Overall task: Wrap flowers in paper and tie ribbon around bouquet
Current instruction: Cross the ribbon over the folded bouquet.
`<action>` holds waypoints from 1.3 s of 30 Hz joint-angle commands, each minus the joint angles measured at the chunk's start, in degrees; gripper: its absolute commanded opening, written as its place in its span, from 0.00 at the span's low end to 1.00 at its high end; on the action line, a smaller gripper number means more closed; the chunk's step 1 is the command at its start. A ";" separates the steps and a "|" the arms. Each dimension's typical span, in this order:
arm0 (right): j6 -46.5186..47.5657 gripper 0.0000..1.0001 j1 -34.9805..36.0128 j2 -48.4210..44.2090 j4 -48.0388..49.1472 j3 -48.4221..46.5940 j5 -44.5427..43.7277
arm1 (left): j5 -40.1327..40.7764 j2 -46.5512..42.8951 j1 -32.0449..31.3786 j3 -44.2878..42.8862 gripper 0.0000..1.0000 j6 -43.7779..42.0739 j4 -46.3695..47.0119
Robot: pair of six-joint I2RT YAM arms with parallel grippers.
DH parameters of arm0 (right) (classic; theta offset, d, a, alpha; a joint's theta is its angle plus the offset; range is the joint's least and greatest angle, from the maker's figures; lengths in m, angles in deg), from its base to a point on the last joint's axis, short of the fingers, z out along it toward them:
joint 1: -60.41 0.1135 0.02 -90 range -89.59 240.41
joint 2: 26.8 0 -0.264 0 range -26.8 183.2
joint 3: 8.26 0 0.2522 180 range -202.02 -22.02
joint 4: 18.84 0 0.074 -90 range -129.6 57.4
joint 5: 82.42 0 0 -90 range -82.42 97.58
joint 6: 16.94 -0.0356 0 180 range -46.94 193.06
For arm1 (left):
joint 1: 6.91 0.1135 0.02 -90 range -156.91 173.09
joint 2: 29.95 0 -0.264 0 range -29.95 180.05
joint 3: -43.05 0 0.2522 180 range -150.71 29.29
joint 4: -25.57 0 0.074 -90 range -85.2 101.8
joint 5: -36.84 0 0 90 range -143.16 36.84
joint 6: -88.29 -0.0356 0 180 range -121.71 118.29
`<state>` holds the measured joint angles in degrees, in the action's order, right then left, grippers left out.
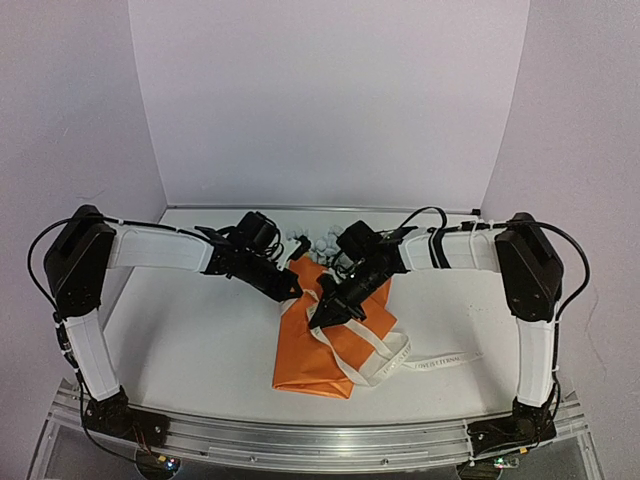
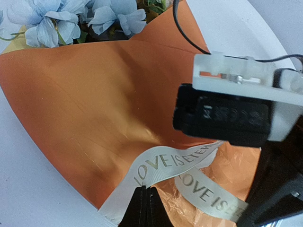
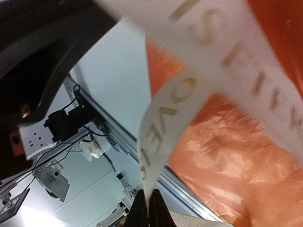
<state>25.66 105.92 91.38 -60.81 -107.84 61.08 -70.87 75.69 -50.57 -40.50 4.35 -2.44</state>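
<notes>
White counter [image 1: 200, 340], tying stage: left tool [image 1: 292, 290] and right tool [image 1: 318, 318] each closed, pinching the cream ribbon [image 1: 440, 360] above the orange-wrapped bouquet [image 1: 310, 370] lying centre; next, apparently, cross ends and cinch.

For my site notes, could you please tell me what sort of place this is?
Probably a lab test booth for robots: plain white walls enclose a white table, and a metal rail runs along its near edge.
</notes>
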 commanded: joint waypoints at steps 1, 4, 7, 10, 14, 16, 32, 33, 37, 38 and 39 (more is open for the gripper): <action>2.16 0.00 -0.29 0.67 -2.60 0.68 -12.09 | -2.74 -4.50 0.07 1.65 0.00 0.41 3.17; 3.65 0.00 -0.28 1.67 -6.55 -0.81 -17.47 | -4.44 -5.56 0.07 2.68 0.00 0.07 3.66; 5.24 0.00 -0.27 2.78 -11.14 -3.69 -22.01 | -5.97 -6.23 0.07 3.59 0.00 -0.36 3.74; 6.51 0.00 -0.26 4.70 -15.25 -7.92 -23.46 | -6.72 -6.93 0.10 4.23 0.00 -0.80 3.69; 7.26 0.00 -0.26 5.36 -17.89 -10.46 -26.08 | -8.82 -7.12 0.06 4.41 0.00 -1.44 2.95; 8.03 0.00 -0.28 5.62 -20.12 -11.95 -27.28 | -9.95 -7.05 0.01 4.56 0.00 -1.58 2.68; 12.03 0.37 0.60 -2.25 -20.46 -8.54 -27.53 | -8.20 -2.44 -0.30 1.88 0.10 -2.44 -3.05; 12.14 0.39 0.63 -3.11 -20.38 -8.17 -27.27 | -7.86 -2.38 -0.41 1.73 0.12 -2.63 -3.32; 12.43 0.50 0.60 -6.65 -20.07 -6.35 -27.25 | -6.99 -2.70 -0.71 1.34 0.24 -2.96 -3.78; 12.57 0.53 0.57 -7.45 -20.05 -5.61 -27.54 | -6.73 -3.06 -0.81 1.30 0.28 -2.93 -3.63; 12.77 0.56 0.59 -8.38 -20.04 -4.88 -27.99 | -6.40 -3.47 -0.91 1.31 0.33 -2.80 -3.41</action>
<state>37.17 106.25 88.94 -80.64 -114.72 34.23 -78.61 73.31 -50.89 -36.70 2.46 -5.88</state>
